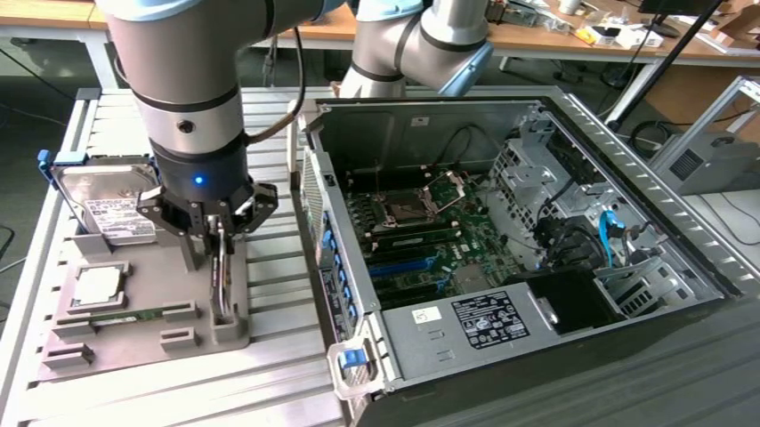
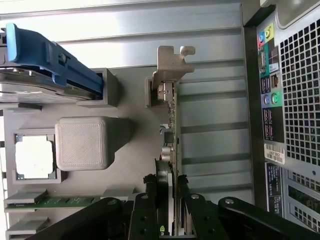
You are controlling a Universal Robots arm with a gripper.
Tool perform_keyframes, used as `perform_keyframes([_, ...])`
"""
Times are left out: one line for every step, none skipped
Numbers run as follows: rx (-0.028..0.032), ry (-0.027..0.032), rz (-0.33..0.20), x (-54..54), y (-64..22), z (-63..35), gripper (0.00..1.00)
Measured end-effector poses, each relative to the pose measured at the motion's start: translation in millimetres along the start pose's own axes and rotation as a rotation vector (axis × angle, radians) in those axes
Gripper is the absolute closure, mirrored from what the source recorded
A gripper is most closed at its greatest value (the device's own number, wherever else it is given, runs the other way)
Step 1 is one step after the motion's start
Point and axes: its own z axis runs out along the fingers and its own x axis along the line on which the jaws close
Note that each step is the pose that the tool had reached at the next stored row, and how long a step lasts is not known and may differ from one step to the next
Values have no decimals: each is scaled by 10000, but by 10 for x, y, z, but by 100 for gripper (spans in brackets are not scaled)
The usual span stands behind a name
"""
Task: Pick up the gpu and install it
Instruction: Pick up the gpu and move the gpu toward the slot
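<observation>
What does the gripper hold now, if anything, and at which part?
The gripper holds the gpu by its upper edge, at the end away from the silver bracket.

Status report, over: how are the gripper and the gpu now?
Arm's gripper shut on gpu. Card upright in gray holder, not lifted. The hard drive apart, nothing blocking.

Slatted metal table (image 1: 285,374), grey parts tray (image 1: 149,276) on it, open computer case (image 1: 392,133) alongside
</observation>
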Motion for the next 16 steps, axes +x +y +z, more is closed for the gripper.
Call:
perform_keyframes([0,0,0,0,1,-16,73])
perform_keyframes([0,0,0,0,1,-33,73])
perform_keyframes([0,0,0,0,2,-57,73])
perform_keyframes([0,0,0,-1,4,-92,73])
perform_keyframes([0,-1,0,-1,4,-109,73])
perform_keyframes([0,0,0,-1,5,-137,73])
perform_keyframes([0,0,0,-1,6,-157,73])
perform_keyframes([0,0,0,-1,7,-183,73])
perform_keyframes([0,0,0,-2,8,-200,73])
perform_keyframes([0,0,0,-2,9,-238,73])
perform_keyframes([0,0,0,-2,10,-264,73])
perform_keyframes([0,0,0,-2,11,-291,73])
perform_keyframes([-1,-1,0,-2,12,-311,73])
perform_keyframes([0,0,0,-2,13,-333,73])
perform_keyframes([-1,-1,0,-2,13,-346,73])
perform_keyframes([0,0,0,-3,14,-361,73])
